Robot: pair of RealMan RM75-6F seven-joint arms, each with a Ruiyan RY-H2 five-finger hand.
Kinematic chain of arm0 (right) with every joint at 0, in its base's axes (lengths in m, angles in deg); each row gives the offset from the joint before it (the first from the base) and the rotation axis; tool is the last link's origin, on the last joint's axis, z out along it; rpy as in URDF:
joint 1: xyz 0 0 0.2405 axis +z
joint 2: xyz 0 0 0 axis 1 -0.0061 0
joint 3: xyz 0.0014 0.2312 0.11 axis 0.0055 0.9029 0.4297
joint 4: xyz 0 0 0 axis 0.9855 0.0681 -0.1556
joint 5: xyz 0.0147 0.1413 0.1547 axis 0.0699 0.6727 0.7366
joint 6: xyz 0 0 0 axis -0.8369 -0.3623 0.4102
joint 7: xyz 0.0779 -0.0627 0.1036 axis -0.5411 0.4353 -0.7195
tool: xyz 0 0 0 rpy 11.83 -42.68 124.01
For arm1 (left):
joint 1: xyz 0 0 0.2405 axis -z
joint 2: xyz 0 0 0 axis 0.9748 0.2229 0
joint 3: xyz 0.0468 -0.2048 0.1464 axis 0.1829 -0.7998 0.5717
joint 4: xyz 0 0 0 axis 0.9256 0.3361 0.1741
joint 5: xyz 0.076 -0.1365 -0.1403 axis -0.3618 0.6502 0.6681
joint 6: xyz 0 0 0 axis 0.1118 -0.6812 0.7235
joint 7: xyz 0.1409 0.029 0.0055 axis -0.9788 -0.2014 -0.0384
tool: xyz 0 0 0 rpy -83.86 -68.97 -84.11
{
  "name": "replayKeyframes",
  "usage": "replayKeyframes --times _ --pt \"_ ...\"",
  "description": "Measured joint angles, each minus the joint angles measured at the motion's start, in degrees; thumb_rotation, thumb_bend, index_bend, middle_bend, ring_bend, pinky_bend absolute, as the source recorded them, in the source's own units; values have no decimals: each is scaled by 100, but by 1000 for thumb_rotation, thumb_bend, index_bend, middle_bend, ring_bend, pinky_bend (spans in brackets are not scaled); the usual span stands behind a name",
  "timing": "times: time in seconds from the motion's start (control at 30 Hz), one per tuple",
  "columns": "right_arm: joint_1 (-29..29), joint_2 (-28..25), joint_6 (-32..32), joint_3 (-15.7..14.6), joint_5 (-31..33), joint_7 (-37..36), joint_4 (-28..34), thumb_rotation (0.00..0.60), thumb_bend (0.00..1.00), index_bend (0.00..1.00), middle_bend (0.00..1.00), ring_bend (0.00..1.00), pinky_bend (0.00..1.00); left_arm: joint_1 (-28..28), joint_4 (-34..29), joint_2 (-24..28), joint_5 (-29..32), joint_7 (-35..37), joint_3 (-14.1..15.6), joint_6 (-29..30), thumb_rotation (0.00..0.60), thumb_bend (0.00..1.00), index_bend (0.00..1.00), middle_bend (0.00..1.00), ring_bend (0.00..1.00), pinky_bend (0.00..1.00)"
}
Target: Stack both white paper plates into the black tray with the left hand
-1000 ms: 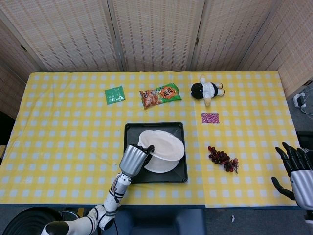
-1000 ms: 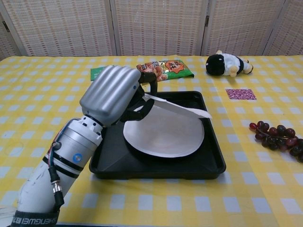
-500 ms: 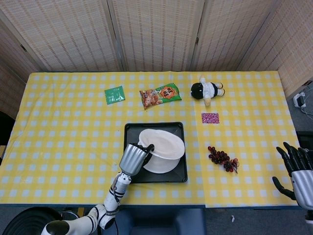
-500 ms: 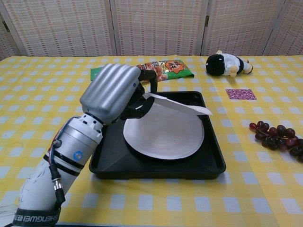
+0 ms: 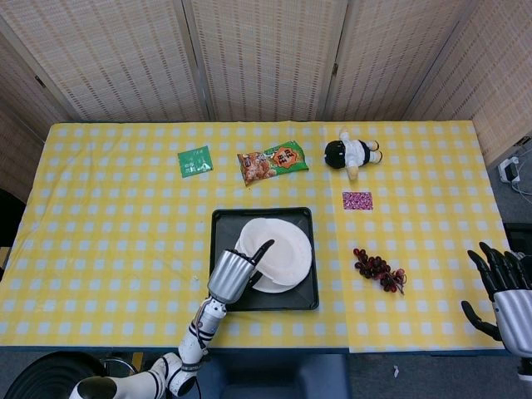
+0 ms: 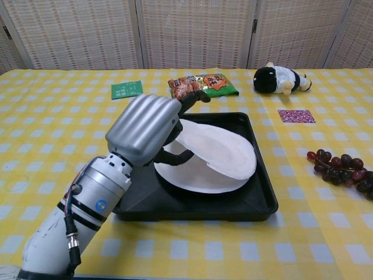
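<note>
Left robot hand [image 6: 145, 125] still at upper plate [image 6: 218, 149].

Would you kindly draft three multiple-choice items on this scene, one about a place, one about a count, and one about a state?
1. Where do the grapes lie?
A. On the tablecloth, right of the black tray
B. Inside the tray
C. Beside the green packet

2. How many white paper plates are over the tray?
A. One
B. Two
C. Three

3. How does the upper plate sit?
A. Flat on the cloth
B. Tilted, its near edge at the left hand, leaning on the lower plate
C. Upside down beside the doll

Answers:
1. A, since the head view shows the grapes on the cloth, clear of the tray's right wall.
2. B, since the chest view shows one plate lying flat and another above it.
3. B, since the chest view shows it slanted, raised on the hand's side.
</note>
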Motion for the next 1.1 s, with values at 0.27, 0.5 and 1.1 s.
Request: replayKeyframes --times 0.27,0.5,1.1 --pt "-11 4 21 -18 -52 15 1 600 366 0 0 0 0 -155 -1321 659 93 -774 99 -356 600 187 170 1000 1000 1000" --pt "8 24 -28 -40 -88 55 4 600 366 0 0 0 0 -282 -2496 1384 228 -1554 104 -621 600 181 158 1000 1000 1000" --pt "123 123 -222 -48 -119 138 -37 600 365 0 0 0 0 -967 -3369 3036 210 -1171 72 18 600 180 138 411 323 366"
